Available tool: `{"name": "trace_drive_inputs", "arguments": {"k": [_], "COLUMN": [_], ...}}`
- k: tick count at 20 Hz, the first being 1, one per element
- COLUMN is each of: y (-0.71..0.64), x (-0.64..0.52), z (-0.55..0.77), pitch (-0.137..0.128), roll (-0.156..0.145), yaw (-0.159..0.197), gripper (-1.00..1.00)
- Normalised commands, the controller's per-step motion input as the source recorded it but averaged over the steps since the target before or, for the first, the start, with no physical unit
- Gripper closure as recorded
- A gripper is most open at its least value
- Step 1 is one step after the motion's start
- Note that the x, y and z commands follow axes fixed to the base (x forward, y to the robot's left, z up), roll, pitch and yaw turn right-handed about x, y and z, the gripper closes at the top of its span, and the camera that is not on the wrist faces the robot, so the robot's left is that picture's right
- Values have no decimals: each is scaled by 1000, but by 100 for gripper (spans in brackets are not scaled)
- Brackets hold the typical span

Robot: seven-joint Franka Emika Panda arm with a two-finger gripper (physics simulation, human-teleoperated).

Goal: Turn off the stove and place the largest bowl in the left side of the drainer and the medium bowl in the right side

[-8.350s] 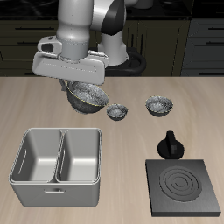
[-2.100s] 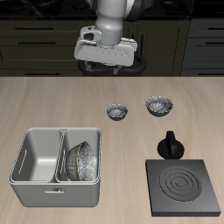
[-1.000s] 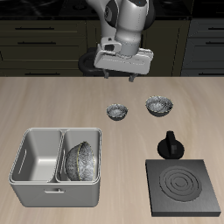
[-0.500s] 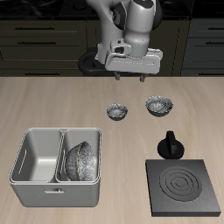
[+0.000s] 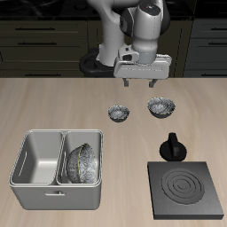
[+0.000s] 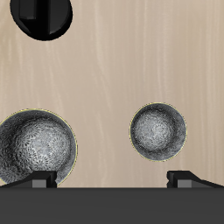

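Moved: gripper (image 5: 143,82) has travelled across the back of the worktop (image 5: 53,106) to hang above the two bowls left there; largest bowl (image 5: 82,162) now lies tilted in one drainer compartment, the one toward the stove.
Stove (image 5: 186,190): near the front edge, coil rings dark, apparently off; knob (image 5: 171,146) just behind it.
Drainer (image 5: 57,168): light grey two-part tub; other compartment bare.
Medium bowl (image 5: 161,107): farther back, upright on the worktop, shiny crinkled silver, pale mottled inside.
Tiny bowl (image 5: 118,113): just beside it, clearly smaller.
Jaws: spread apart, gripping nothing, high above both bowls.
Risk: the bowls sit near each other and look alike, so a descent slightly off could close on the tiny one; a thin smooth rim may slip from the jaws.
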Motion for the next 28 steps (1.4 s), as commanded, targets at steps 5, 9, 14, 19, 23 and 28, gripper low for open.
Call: {"name": "trace_drive_inputs", "arguments": {"k": [5, 9, 14, 19, 23, 28], "y": [267, 253, 125, 230, 154, 34], "x": [-120, -19, -8, -69, 11, 22], "z": [-210, -279, -137, -294, -256, -238], "pitch": [21, 48, 5, 15, 35, -7], "roll": [69, 39, 0, 10, 13, -36], "yaw": [0, 2, 9, 2, 13, 47], "gripper": [-100, -100, -100, -100, -100, -100]}}
